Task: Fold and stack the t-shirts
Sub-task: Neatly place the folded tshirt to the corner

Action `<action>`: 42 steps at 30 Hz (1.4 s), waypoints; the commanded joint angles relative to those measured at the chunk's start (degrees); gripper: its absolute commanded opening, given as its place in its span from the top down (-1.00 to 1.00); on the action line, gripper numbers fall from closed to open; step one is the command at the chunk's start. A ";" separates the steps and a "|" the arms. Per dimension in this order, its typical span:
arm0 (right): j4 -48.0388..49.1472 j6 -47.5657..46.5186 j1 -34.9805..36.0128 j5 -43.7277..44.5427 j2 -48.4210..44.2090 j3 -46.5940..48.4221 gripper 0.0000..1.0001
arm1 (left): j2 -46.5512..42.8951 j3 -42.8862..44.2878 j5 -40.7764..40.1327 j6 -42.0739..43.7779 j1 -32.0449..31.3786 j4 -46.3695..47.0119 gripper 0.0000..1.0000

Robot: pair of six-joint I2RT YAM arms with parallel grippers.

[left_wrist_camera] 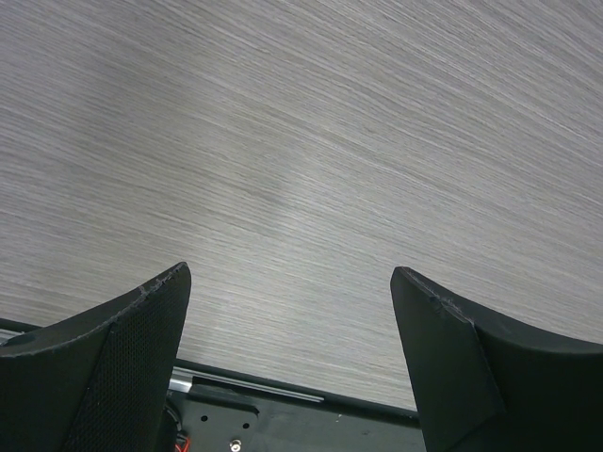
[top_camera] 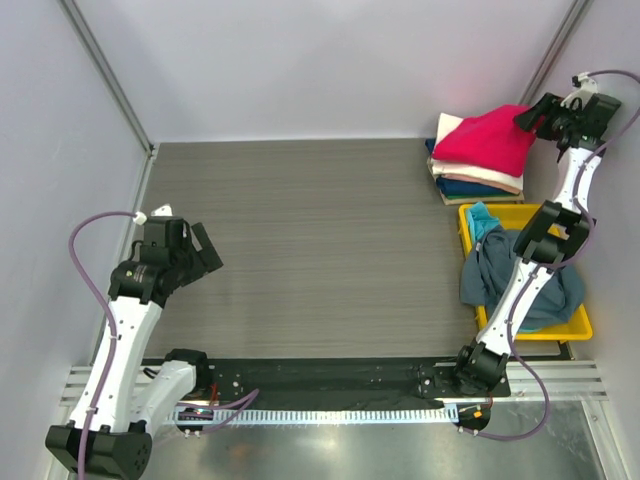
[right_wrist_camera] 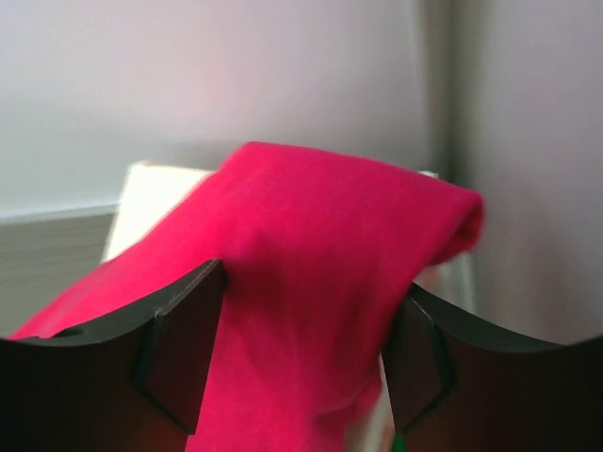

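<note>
The right arm [top_camera: 530,270] stretches far along the right side of the table [top_camera: 300,230], with its elbow above the yellow tray [top_camera: 540,333] and its wrist at the back corner. The right fingers [top_camera: 535,113] stand apart at the right edge of the crimson-pink t-shirt [top_camera: 488,138], and its cloth bulges between them. That shirt tops a folded stack, with a cream-white t-shirt [top_camera: 490,176] beneath it and a navy t-shirt [top_camera: 470,188] lower down. The slate blue-grey t-shirt [top_camera: 495,280] lies crumpled in the tray and spills over its left rim. A teal t-shirt [top_camera: 482,222] sits at the tray's far end. The left arm [top_camera: 125,330] is bent close to its base, with the left fingers [top_camera: 205,255] wide apart above bare table.
</note>
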 commanded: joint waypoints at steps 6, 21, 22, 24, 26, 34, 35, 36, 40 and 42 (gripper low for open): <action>-5.09 6.05 -1.77 45.86 -15.27 -13.06 -0.57 | -1.64 -0.14 -0.12 -0.08 0.76 2.09 -0.74; 6.31 22.23 9.29 24.90 -32.88 -36.71 -0.83 | -6.92 -0.75 0.58 0.18 1.03 3.05 -0.77; 8.16 22.84 9.65 23.38 -31.73 -37.06 -0.82 | -7.00 -0.75 0.49 0.18 1.03 3.05 -0.77; 13.78 24.34 10.44 20.83 -29.45 -36.89 -0.82 | -7.18 -0.84 0.58 0.18 1.03 3.05 -0.77; 16.86 25.22 10.71 18.98 -24.27 -34.53 -0.82 | -7.09 -0.75 0.67 0.27 1.03 2.97 -0.77; 19.58 20.05 10.27 31.35 -24.41 -49.12 -0.81 | -7.44 -0.75 0.32 0.18 1.03 3.05 -0.77; 22.82 19.95 9.92 32.93 -25.65 -51.98 -0.82 | -7.53 -0.75 0.41 0.18 1.03 3.05 -0.77; 23.46 20.04 9.74 32.68 -25.48 -53.92 -0.82 | -7.44 -0.75 0.58 0.18 1.03 3.05 -0.78; 23.03 20.13 9.39 29.79 -24.08 -54.91 -0.81 | -7.36 -0.75 0.93 0.36 1.03 3.14 -0.77; 23.12 20.30 9.47 27.60 -24.95 -54.12 -0.81 | -7.35 -0.75 0.85 0.36 1.03 3.14 -0.78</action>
